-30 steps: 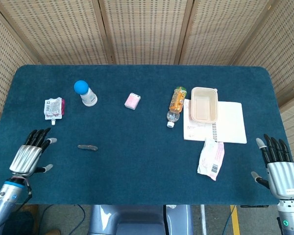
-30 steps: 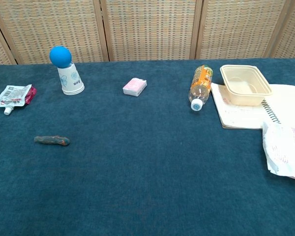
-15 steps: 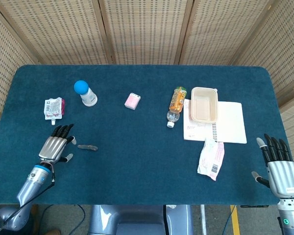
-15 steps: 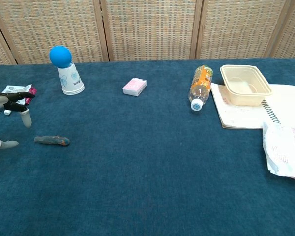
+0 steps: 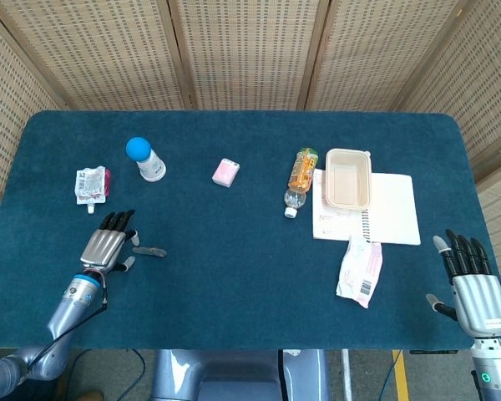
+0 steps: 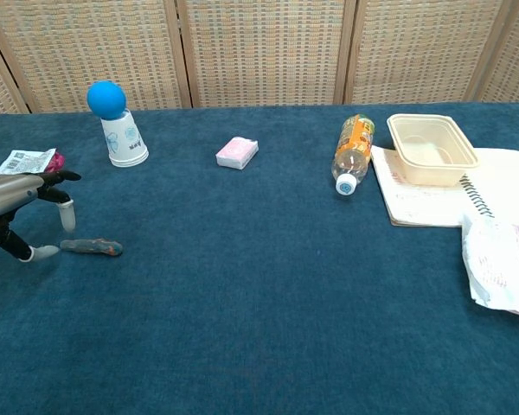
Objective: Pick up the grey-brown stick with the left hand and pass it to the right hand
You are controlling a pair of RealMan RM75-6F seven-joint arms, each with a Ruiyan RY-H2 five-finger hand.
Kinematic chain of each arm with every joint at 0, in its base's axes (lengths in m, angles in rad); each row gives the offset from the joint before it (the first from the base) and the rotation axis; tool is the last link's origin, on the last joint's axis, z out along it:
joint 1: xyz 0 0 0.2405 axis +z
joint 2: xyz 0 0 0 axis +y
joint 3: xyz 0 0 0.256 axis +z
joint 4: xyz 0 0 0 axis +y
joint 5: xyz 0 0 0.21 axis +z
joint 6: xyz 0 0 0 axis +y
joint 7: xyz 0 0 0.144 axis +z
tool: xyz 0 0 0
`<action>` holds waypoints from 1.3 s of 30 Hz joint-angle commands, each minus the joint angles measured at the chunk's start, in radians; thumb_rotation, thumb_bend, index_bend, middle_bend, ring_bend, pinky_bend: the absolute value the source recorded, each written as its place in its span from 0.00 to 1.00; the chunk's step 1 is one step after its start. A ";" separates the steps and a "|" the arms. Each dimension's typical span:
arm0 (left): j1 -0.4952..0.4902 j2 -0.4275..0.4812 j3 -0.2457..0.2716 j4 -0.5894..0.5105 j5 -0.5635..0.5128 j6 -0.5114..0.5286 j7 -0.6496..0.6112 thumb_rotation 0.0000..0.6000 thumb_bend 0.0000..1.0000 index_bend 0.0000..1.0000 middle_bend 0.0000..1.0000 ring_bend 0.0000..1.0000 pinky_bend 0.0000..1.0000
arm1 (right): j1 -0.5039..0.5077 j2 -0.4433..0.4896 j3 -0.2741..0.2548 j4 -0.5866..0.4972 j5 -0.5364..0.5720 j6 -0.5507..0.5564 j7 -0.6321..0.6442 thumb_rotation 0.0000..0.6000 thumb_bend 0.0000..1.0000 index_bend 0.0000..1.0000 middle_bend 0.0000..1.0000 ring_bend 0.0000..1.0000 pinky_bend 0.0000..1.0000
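Grey-brown stick (image 6: 91, 247) lies ungrasped on the near-left table (image 5: 250, 276). Left hand (image 5: 107, 246) is spread, empty, just left of it. Right hand (image 5: 470, 280) waits spread, empty. Pickup and handover remain.

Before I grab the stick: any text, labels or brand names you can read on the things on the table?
No text is legible.
Pouch: print and barcode, too small.
Paper cup: blue pattern, unreadable.
Bottle: orange label, blurred.
White packet: barcode and print, too small.
Notebook: faint marks, unreadable.
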 commanded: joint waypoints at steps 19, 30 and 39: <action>-0.042 -0.087 0.001 0.072 -0.051 -0.019 -0.002 1.00 0.36 0.49 0.00 0.00 0.00 | 0.004 0.006 -0.002 0.002 0.009 -0.013 0.017 1.00 0.00 0.00 0.00 0.00 0.00; -0.043 -0.078 0.004 0.065 -0.065 -0.009 0.007 1.00 0.37 0.49 0.00 0.00 0.00 | 0.004 0.007 -0.003 0.000 0.013 -0.017 0.016 1.00 0.00 0.00 0.00 0.00 0.00; -0.047 -0.081 0.009 0.065 -0.080 -0.011 0.021 1.00 0.37 0.49 0.00 0.00 0.00 | 0.004 0.010 -0.003 -0.002 0.015 -0.019 0.020 1.00 0.00 0.00 0.00 0.00 0.00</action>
